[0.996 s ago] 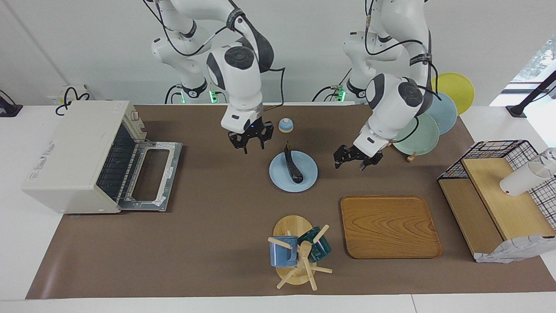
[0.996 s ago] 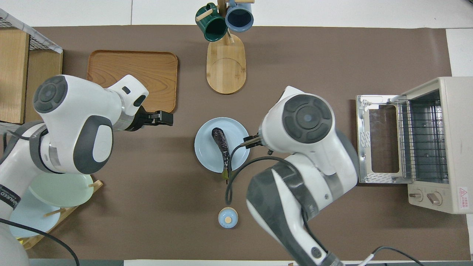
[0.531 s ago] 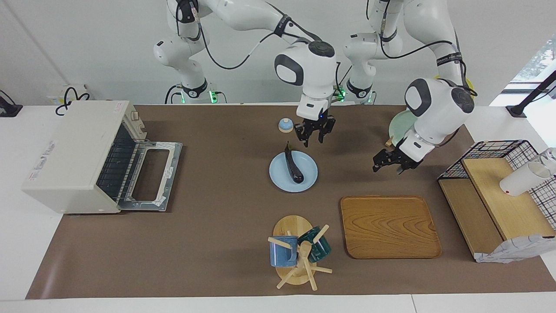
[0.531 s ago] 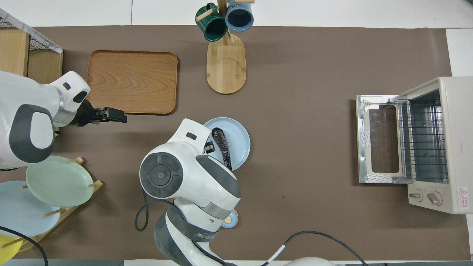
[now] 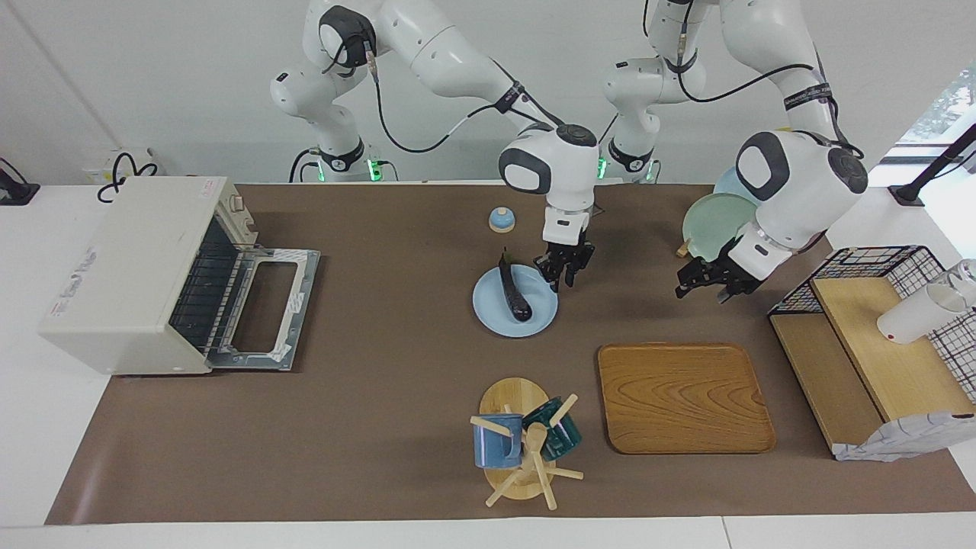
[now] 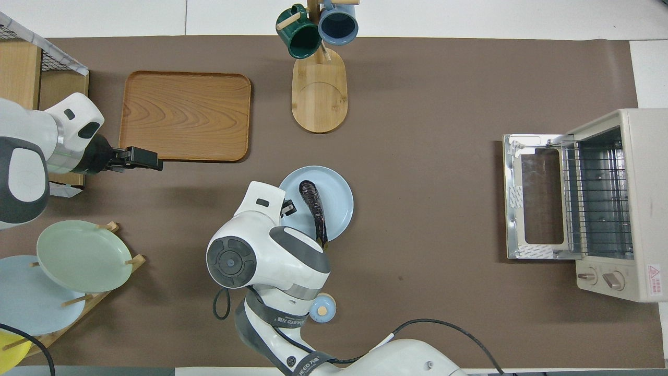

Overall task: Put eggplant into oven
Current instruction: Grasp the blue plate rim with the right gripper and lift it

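Observation:
The dark purple eggplant (image 5: 515,293) lies on a light blue plate (image 5: 537,322) in the middle of the table; it also shows in the overhead view (image 6: 314,209). My right gripper (image 5: 565,276) hangs low and open over the plate's edge toward the left arm's end, beside the eggplant and apart from it. The cream oven (image 5: 126,259) stands at the right arm's end, its door (image 5: 263,309) dropped open and its wire rack (image 6: 597,201) showing. My left gripper (image 5: 705,290) is open and empty, over the mat between the plate rack and the wire shelf.
A small blue domed knob (image 5: 501,219) sits nearer to the robots than the plate. A mug tree (image 5: 522,442) and a wooden tray (image 5: 682,396) lie farther out. A plate rack (image 5: 720,221) and a wire shelf (image 5: 869,335) stand at the left arm's end.
My right gripper crossed from the oven side of the plate to the side toward the left arm and came down low. My left gripper drew away toward its own end.

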Controlling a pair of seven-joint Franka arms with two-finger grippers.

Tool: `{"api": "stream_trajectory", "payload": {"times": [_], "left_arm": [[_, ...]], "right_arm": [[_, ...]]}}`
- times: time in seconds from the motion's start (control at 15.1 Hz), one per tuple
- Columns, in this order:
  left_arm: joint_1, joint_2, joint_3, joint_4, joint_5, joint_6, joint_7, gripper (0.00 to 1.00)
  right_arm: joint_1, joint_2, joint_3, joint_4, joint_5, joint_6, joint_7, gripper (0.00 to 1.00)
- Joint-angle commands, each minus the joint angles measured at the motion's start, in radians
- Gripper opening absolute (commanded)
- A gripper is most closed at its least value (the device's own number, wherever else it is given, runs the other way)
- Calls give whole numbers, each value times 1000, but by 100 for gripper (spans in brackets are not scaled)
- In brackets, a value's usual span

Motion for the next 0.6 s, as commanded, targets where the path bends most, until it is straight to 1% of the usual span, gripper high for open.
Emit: {"api": "stream_trajectory", "payload": {"times": [0.0, 0.13, 0.27, 0.4, 0.46, 0.53], "left_arm": [[13, 5, -4, 78, 24, -110, -8, 100], [13, -10, 0, 92, 27, -152, -16, 100], [11, -47, 0, 92, 69, -180, -17, 100], [11, -94, 0, 90, 98, -224, -40, 100], [10, -108, 0, 92, 110, -246, -44, 100], [8, -124, 0, 93, 127, -266, -45, 100]], "right_arm": [[-1, -18, 0, -45, -35, 19, 17, 44], [-2, -21, 0, -63, -34, 31, 20, 43], [-2, -24, 0, -76, -34, 33, 20, 42], [1, -38, 0, -114, -34, 48, 43, 40], [2, -41, 0, -140, -35, 78, 58, 36], [4, -45, -2, -145, -35, 82, 60, 13]]}}
